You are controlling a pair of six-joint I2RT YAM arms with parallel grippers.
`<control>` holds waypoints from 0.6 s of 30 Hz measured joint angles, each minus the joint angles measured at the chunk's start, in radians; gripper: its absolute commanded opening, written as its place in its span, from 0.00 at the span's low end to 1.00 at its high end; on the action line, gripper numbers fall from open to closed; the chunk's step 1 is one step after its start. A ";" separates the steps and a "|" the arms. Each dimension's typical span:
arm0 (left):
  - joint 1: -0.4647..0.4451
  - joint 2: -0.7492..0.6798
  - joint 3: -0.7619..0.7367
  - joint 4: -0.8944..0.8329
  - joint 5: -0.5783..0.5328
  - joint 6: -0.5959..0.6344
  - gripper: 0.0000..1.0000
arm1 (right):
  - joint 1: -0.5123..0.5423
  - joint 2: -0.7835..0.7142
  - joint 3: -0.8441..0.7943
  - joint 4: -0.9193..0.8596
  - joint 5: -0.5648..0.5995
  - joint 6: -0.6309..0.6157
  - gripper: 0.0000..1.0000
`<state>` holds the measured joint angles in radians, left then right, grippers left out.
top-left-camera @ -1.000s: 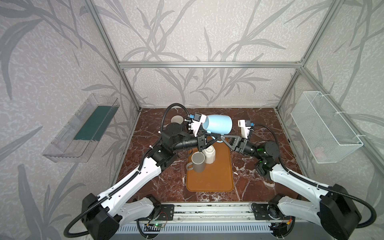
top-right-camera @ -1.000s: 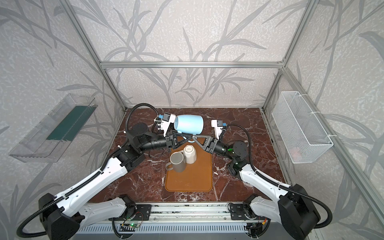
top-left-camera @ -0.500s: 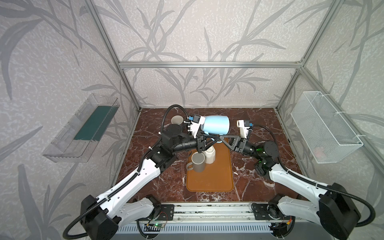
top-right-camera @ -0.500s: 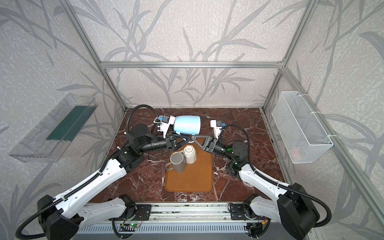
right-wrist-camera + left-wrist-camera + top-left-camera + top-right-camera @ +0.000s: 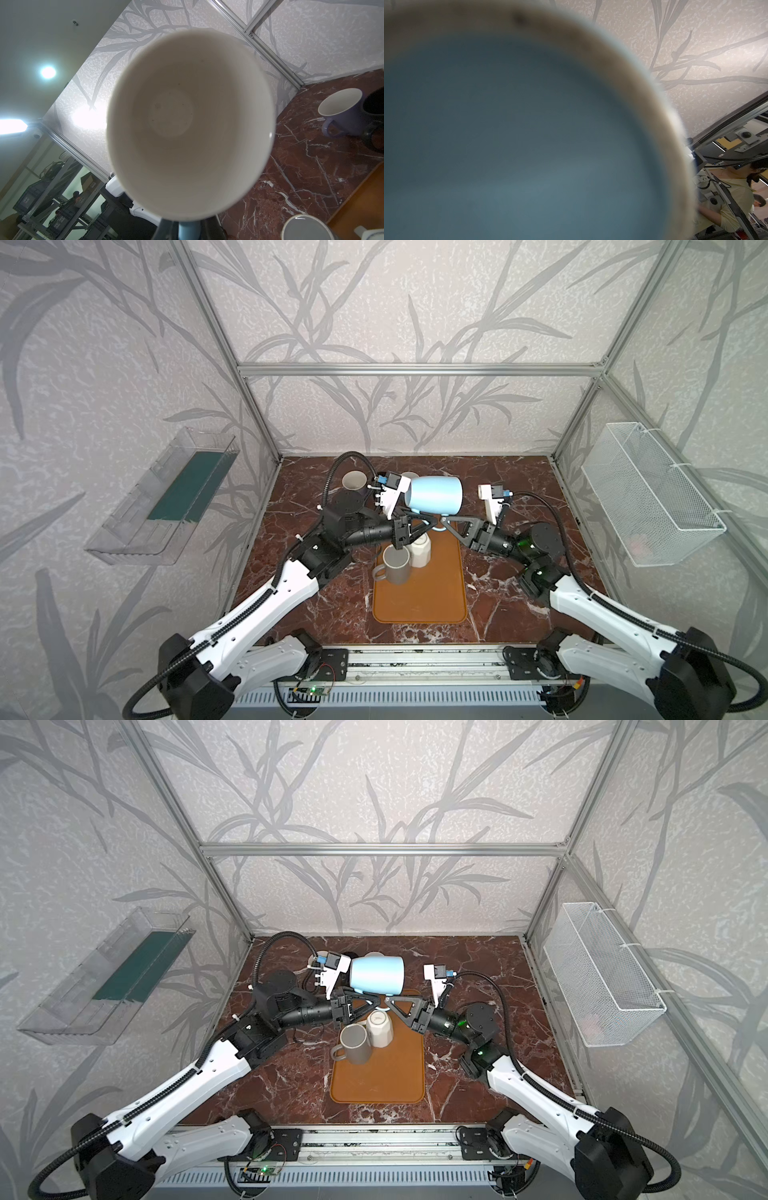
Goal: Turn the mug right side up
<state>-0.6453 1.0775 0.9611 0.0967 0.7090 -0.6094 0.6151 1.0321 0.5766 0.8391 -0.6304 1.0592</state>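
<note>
The light blue mug hangs mid-frame above the worktop, axis left-right, mouth toward the right gripper, whose jaws pinch its handle (underneath); the left gripper sits just beside, jaws' state unclear.

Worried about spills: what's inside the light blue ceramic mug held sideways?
The light blue ceramic mug is empty: cream walls, bare floor, tiny specks. Nothing hidden.

No text, label, brand, number or sign can be read in any view. The pale blue ceramic mug shows only plain glaze on its side and a bare cream inside.
</note>
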 measured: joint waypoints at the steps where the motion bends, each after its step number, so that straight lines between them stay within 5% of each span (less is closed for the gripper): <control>1: 0.001 0.000 -0.001 0.000 0.005 -0.004 0.21 | 0.002 -0.006 0.000 -0.011 0.003 -0.014 0.00; 8: 0.006 -0.006 -0.003 0.000 0.042 -0.027 0.00 | 0.021 -0.027 0.001 -0.064 0.023 -0.071 0.00; 18: 0.026 0.016 -0.016 0.089 0.097 -0.063 0.00 | 0.028 -0.028 0.018 -0.067 0.046 -0.079 0.02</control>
<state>-0.6189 1.0931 0.9447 0.1860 0.8062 -0.6720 0.6434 1.0042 0.5941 0.7723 -0.5842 0.9806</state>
